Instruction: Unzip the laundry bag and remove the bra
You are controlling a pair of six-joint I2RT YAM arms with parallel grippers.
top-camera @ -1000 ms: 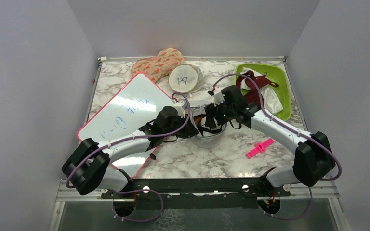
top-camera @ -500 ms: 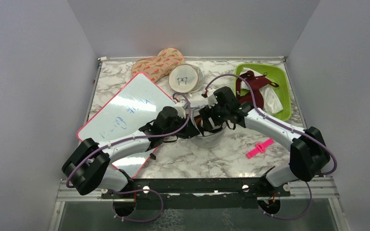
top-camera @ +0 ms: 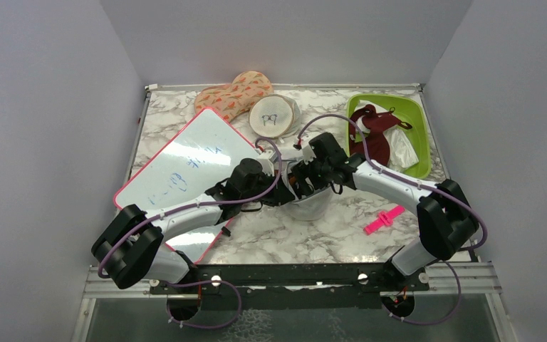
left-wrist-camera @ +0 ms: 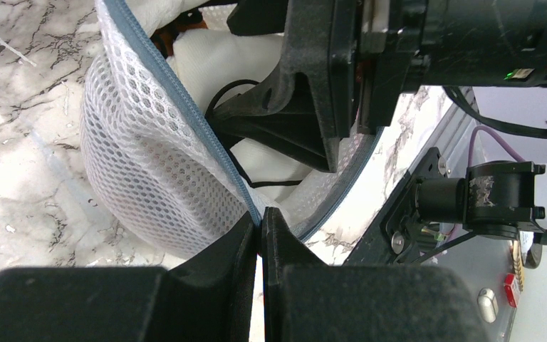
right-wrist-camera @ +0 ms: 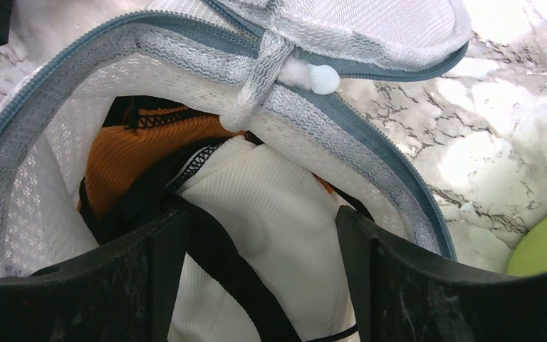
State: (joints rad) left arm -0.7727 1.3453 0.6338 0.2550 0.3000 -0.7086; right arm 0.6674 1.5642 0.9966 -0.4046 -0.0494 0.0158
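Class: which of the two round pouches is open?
The white mesh bag in the middle, showing an orange bra inside; the beige pouch lies behind it.

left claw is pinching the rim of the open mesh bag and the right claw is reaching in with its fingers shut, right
Not shut: the right wrist view shows the right claw open, jaws wide apart over the orange bra. The rest holds: the left claw pinches the rim of the open mesh bag.
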